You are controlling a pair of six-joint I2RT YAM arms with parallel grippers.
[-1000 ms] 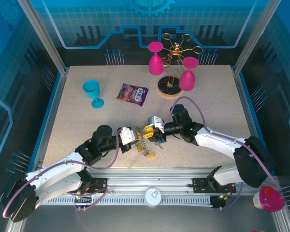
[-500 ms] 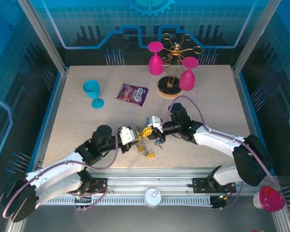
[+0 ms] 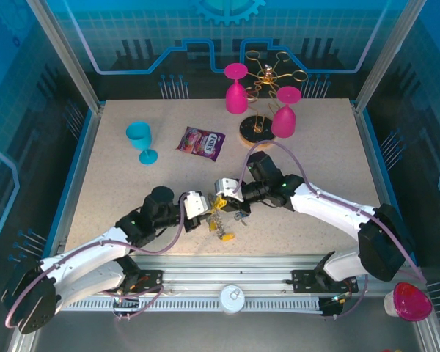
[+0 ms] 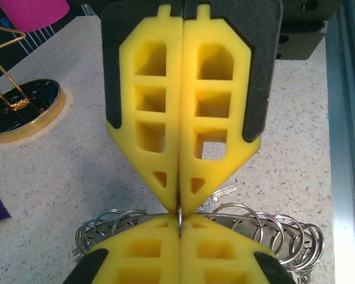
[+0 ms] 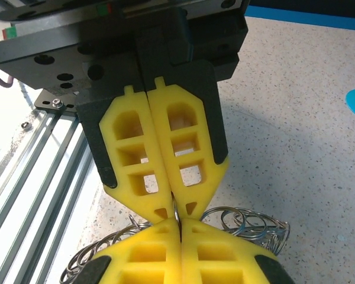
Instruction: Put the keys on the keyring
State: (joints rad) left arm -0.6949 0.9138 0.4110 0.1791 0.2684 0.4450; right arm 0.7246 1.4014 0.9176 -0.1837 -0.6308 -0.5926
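Since a second ago, the right gripper with yellow foam pads has been slid a little to the left, closer to the left gripper with the same yellow pads. At the left of the speckled table, a small teal plastic goblet is stood upright. A purple snack bag is laid flat beside it. Near the front middle, the left gripper is closed tight on the thin grey metal keyring. The same ring is pinched by the right gripper from the other side, tip to tip. Small silver keys and a yellow tag are bunched under the two grippers. Further right, at the back, a gold wire rack on a round wooden base is seen with two pink goblets next to it.
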